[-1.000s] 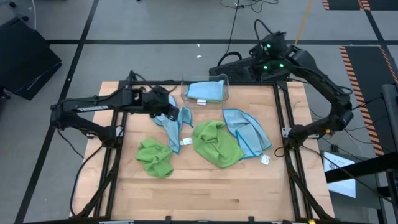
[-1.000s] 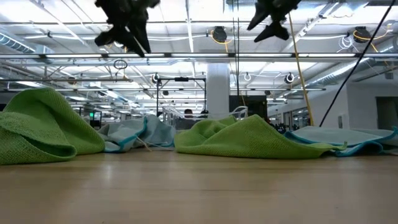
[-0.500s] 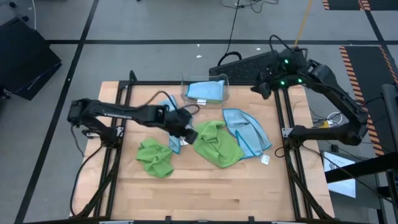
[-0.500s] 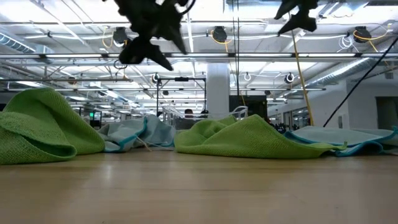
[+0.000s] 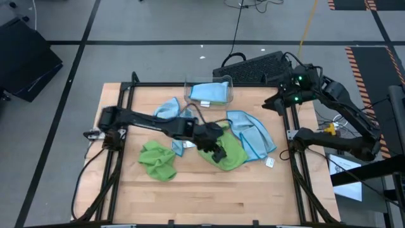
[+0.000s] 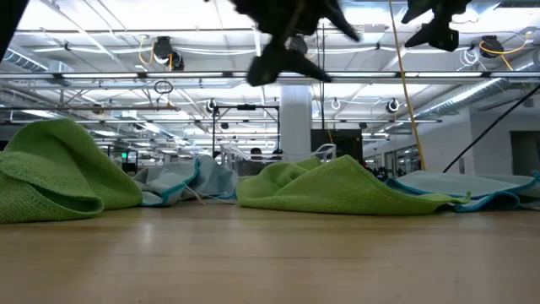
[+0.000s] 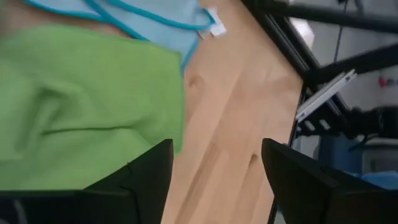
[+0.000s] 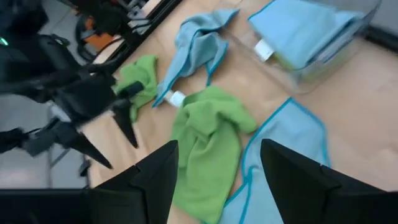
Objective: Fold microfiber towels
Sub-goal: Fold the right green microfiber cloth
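The lime green towel (image 5: 223,149) lay rumpled under my left gripper (image 5: 218,151), which hovered above it with fingers spread and nothing between them. A light blue towel (image 5: 252,137) lay flat just beyond it, touching the green one; another green towel (image 5: 158,159) sat bunched in front of my outstretched left arm. My right gripper (image 5: 271,105) hung raised over the back right part of the wooden table (image 5: 209,193), fingers apart, seemingly empty. A folded blue towel (image 5: 207,92) rested in the clear bin (image 5: 229,96).
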`<action>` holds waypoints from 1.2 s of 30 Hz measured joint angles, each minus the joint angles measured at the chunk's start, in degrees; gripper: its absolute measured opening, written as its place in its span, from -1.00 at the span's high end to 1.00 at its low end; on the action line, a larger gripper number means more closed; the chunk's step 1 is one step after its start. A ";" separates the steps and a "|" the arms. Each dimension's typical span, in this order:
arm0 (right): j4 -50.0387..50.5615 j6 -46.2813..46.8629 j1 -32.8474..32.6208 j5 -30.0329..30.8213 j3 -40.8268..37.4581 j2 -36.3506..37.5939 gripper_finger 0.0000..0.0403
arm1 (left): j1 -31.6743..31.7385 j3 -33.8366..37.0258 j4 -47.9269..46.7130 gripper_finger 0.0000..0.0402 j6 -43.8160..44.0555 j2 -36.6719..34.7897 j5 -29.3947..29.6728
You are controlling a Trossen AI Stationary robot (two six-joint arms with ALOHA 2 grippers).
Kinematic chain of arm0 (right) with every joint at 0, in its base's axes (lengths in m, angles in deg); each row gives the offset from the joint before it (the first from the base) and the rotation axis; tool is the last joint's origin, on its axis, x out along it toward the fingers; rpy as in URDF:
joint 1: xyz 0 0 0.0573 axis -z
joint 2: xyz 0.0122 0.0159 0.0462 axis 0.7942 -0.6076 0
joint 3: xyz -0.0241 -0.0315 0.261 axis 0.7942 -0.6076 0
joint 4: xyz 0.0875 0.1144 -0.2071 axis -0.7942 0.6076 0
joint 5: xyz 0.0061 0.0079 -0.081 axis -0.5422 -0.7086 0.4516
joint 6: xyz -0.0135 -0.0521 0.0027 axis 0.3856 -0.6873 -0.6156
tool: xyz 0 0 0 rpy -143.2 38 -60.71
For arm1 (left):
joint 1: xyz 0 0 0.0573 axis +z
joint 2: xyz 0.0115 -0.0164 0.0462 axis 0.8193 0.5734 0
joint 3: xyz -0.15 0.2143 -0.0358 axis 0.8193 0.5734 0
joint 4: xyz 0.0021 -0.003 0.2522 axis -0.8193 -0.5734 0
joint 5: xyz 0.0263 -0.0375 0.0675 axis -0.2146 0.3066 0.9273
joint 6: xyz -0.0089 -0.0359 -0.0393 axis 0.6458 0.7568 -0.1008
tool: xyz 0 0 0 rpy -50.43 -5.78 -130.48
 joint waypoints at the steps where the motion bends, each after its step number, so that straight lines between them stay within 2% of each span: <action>1: 0.16 0.01 0.00 -0.43 -0.59 0.43 -0.10 | -0.24 -2.26 0.03 -0.23 -0.01 1.88 0.08; 5: 0.36 -0.06 -0.01 -1.73 -2.00 2.07 -0.10 | -0.80 -10.36 -5.49 -0.28 3.81 8.49 3.45; 8: 0.02 -0.27 0.01 -1.75 -2.08 2.59 -0.10 | -0.92 -13.79 -9.46 -0.34 4.05 12.04 6.85; 11: -0.02 0.32 0.00 -2.02 -2.10 3.15 -0.10 | -1.20 -14.83 -9.57 -0.39 4.50 13.82 7.15; 16: 0.55 3.13 0.01 -6.20 -2.10 4.29 -0.10 | -1.08 -15.08 -10.24 -0.44 5.08 16.44 7.24; 20: 0.48 4.90 0.03 -6.46 -2.10 6.08 -0.10 | -0.74 -14.95 -9.56 -0.40 2.09 20.16 5.31; 23: 0.25 5.71 -0.01 -6.18 -2.10 7.31 -0.10 | -0.71 -14.91 -10.90 -0.24 0.77 22.15 3.79; 26: 0.10 5.78 0.01 -6.10 -2.10 7.99 -0.10 | -0.71 -14.97 -12.58 0.01 5.13 23.30 5.48; 33: 0.20 5.74 0.01 -6.08 -2.10 8.38 -0.10 | -0.41 -15.00 -13.02 0.90 6.34 24.05 6.52; 36: 0.39 5.80 0.01 -6.08 -2.10 8.38 -0.10 | -0.30 -14.95 -13.71 0.97 7.05 23.20 4.21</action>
